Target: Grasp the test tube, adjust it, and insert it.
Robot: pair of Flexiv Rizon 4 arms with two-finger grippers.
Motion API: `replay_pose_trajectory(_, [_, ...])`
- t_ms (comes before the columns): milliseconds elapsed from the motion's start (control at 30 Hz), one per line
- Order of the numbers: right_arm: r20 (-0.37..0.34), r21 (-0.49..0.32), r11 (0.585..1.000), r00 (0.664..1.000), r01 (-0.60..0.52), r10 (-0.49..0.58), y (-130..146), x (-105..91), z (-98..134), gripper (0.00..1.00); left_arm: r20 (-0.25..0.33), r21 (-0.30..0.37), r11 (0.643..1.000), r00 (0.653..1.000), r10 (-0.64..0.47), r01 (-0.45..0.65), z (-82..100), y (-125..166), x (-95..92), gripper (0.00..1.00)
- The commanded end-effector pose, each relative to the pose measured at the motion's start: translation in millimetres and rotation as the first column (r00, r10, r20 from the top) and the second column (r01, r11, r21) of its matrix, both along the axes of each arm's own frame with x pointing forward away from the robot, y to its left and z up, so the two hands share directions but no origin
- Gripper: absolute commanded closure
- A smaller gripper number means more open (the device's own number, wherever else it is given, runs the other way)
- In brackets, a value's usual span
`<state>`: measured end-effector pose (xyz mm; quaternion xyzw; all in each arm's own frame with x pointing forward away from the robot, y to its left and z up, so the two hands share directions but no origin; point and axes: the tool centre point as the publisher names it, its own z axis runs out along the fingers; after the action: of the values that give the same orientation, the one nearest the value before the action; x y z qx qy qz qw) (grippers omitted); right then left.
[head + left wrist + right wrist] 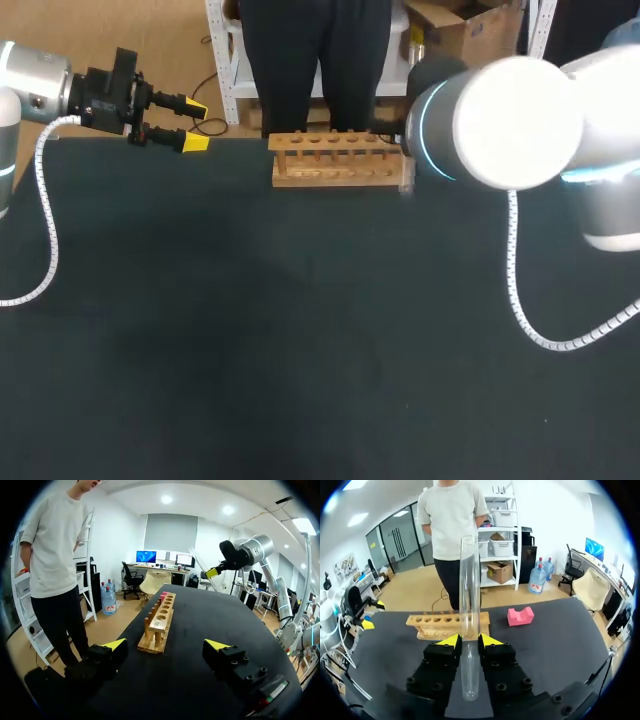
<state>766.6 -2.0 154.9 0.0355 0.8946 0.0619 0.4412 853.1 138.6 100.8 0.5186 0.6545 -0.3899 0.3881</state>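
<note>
Black cloth worktop (300, 350), near to far.

Right gripper (470, 640): jaws pinching a clear glass test tube (468, 590) from both sides. The grip sits low on its length. The tube runs across the fingers, rounded closed end below the yellow tips and open end well above them. In the left wrist view this gripper (212, 573) hangs in the air over the far right part of the worktop, up past the rack's right end, touching nothing on the surface. In the head view it's hidden behind the right arm's big white joint (500, 120), so there's no read from there.

Left gripper (195, 124): over the far left corner, jaws spread wide, gripping nothing, fingers pointing along the far edge toward the rack. In its own view (166, 644) the rack lies ahead, seen end-on and apart from the fingers.

Light wooden test-tube rack (335, 160): upright at the middle of the far edge, long side parallel to that edge, with a row of round holes in the top bar. In the right wrist view it sits ahead of the right gripper. The tube is in none of its holes.

Pink notched block (521, 616): on the worktop near the rack's right end, not touching it.
</note>
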Motion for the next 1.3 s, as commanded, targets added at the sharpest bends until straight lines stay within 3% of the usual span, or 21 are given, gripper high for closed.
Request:
replay_pose_trajectory(33, [0.075,0.026,1.000,0.997,-0.002,0.000,1.7,5.7,-2.8,1.00,0.005,0.001,1.000,1.000,0.007,-0.007,-0.1,-0.5,-3.0,0.00])
replay_pose_trajectory(433, [0.248,0.082,0.996,0.969,-0.031,0.010,11.7,25.9,13.1,1.00,0.005,0.001,1.000,1.000,0.007,-0.007,-0.1,-0.5,-3.0,0.00])
replay_pose_trajectory(767, [0.445,0.129,0.989,0.895,-0.068,0.004,17.0,44.2,38.2,1.00,0.005,0.001,1.000,1.000,0.007,-0.007,-0.1,-0.5,-3.0,0.00])
replay_pose_trajectory(933, [0.504,0.152,0.986,0.863,-0.068,-0.018,19.8,51.0,47.8,1.00,0.005,0.001,1.000,1.000,0.007,-0.007,-0.1,-0.5,-3.0,0.00])
replay_pose_trajectory(1300, [0.608,0.113,0.992,0.793,-0.050,-0.029,27.2,63.4,59.7,1.00,0.005,0.001,1.000,1.000,0.007,-0.007,-0.1,-0.5,-3.0,0.00])
